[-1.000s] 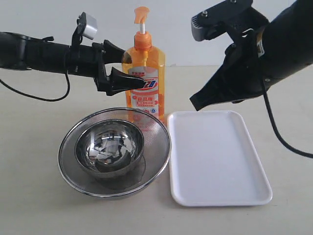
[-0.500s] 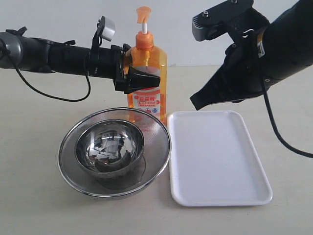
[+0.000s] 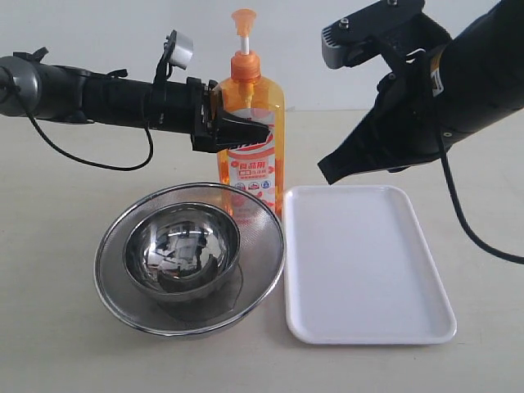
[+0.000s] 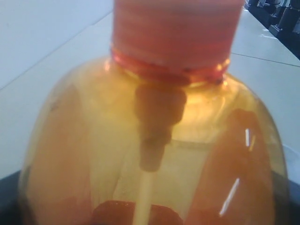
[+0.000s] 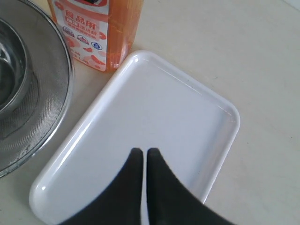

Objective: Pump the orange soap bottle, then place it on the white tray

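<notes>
Orange soap bottle (image 3: 250,160) upright, pump up | left fingers (image 3: 239,131) astride it, grip unclear | right fingers (image 5: 126,192) closed

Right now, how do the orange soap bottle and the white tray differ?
The orange soap bottle stands tall and upright; the white tray lies flat and low. The bottle is translucent orange with a label; the tray is plain glossy white. Both sit on the table.

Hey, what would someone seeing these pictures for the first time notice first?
The tall orange soap bottle stands at back centre, the left gripper straddling its upper body. In front, a steel bowl is nested in a mesh strainer on the left; the white tray lies on the right, the right gripper hovering shut above it.
</notes>
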`<state>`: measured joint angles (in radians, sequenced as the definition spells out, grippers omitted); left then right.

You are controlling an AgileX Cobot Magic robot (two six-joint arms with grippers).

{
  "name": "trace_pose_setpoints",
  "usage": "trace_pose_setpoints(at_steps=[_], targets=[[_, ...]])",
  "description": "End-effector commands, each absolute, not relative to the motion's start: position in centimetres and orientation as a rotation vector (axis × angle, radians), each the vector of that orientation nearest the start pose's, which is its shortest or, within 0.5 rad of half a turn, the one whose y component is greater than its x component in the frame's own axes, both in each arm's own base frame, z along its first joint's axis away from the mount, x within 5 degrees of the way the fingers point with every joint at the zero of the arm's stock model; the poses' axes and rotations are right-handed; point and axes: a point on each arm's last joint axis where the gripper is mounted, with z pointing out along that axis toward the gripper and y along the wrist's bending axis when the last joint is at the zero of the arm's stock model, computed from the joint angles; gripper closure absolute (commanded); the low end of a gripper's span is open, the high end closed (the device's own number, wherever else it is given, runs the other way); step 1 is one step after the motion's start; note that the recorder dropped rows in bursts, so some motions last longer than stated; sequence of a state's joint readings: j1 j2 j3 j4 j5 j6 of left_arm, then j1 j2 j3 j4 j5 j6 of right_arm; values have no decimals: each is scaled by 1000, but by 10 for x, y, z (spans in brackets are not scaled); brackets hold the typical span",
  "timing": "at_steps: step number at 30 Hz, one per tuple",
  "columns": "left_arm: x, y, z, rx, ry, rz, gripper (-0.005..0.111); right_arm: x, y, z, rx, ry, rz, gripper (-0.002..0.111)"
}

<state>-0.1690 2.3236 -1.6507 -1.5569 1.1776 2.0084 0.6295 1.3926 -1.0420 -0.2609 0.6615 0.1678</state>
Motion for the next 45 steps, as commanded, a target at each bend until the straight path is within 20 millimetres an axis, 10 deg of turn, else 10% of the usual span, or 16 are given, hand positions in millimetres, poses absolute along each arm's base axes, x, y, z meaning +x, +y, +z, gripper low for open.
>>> trace_pose_setpoints(at_steps=[1,28,35,45], targets=[[447,-164,163,1162,1525,-1128,100,243,158,294,-740,2338,58,108],[458,-162,180,1020,1505,-1044,102,243,158,294,-744,2333,53,108],[456,-146,250,1022,1467,-794,102,245,158,296,-754,2297,48,108],[400,-97,375,1080,1569,-295,102,251,165,304,-856,2130,55,108]])
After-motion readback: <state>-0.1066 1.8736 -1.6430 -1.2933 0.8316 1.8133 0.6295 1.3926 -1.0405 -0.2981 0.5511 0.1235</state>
